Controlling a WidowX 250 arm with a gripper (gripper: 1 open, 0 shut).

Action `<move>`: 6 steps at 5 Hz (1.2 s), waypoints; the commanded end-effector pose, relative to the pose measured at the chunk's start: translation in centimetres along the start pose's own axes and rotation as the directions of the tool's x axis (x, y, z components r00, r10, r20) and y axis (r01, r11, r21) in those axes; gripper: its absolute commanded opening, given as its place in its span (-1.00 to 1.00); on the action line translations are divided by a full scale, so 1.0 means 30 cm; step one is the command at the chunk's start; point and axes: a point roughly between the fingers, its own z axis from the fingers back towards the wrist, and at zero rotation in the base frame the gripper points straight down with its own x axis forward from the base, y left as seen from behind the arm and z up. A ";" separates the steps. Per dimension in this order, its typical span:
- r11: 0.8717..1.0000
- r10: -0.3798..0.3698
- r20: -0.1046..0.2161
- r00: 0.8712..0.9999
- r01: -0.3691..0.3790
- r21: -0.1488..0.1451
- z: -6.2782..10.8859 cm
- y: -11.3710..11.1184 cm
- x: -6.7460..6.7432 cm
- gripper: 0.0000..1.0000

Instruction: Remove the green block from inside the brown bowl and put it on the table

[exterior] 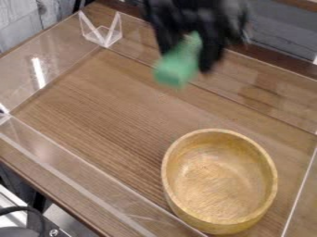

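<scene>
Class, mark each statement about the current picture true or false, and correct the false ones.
1. The block lies in the bowl. False: it is held up in the air, clear of the bowl.
2. The bowl has nothing in it. True.
3. The fingers grip the block. True.
4. The block rests on the table. False: it is not yet set down.
5. The bowl is tipped over. False: it stands upright.
</scene>
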 end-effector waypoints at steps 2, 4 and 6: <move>0.999 0.051 0.089 0.995 -0.052 0.015 0.059 0.223 0.054 -1.00; 1.000 -0.021 0.079 0.997 0.020 0.006 -0.048 0.371 -0.016 -1.00; 0.999 -0.038 0.092 0.995 0.038 0.004 -0.159 0.425 -0.035 -1.00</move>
